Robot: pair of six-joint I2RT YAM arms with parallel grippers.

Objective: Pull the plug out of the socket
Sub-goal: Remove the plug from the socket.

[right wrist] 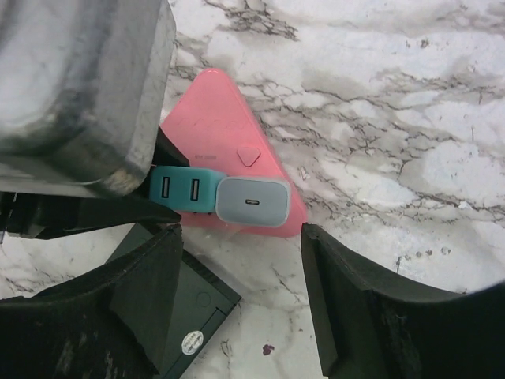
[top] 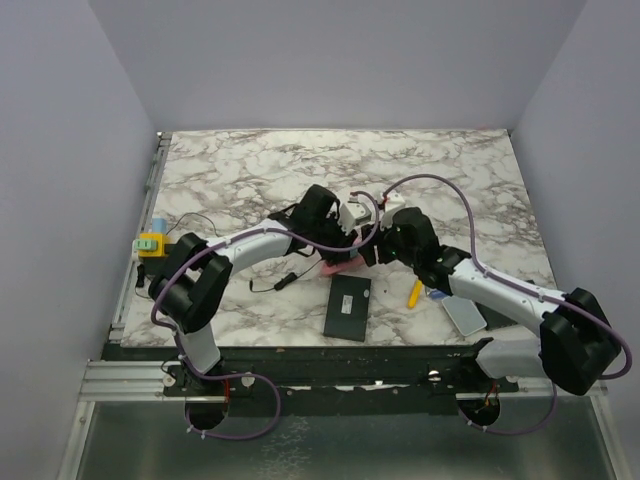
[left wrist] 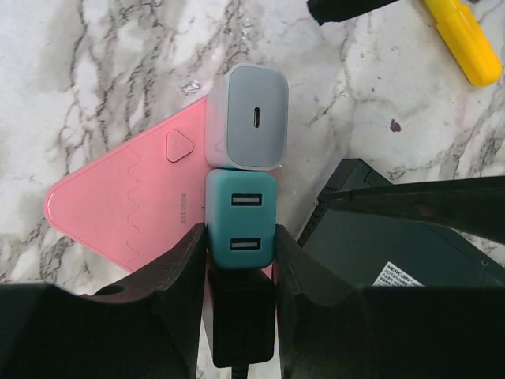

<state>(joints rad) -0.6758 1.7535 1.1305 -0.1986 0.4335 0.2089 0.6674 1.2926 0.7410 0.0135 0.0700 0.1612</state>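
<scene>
Gripping the teal plug (left wrist: pixel 241 221) by its sides, the left fingers (left wrist: pixel 177 276) clamp it where it sits in the pink socket (left wrist: pixel 118 197), mid-way across the counter (top: pixel 250 170), touching a grey charger (left wrist: pixel 251 118). The right fingers (right wrist: pixel 355 300) hang apart just to the right.

Even, diffuse overhead light. The marble table (top: pixel 450 180) reads bright without glare, and shadows on it are faint and soft-edged. Left wrist view: teal plug (left wrist: pixel 241 221) and white charger (left wrist: pixel 251 117) are sharp, while the left gripper's fingers (left wrist: pixel 170 300) are near-black and featureless. Right wrist view: the right gripper's fingers (right wrist: pixel 363 316) and a grey housing (right wrist: pixel 79 79) are blurred by closeness.
</scene>
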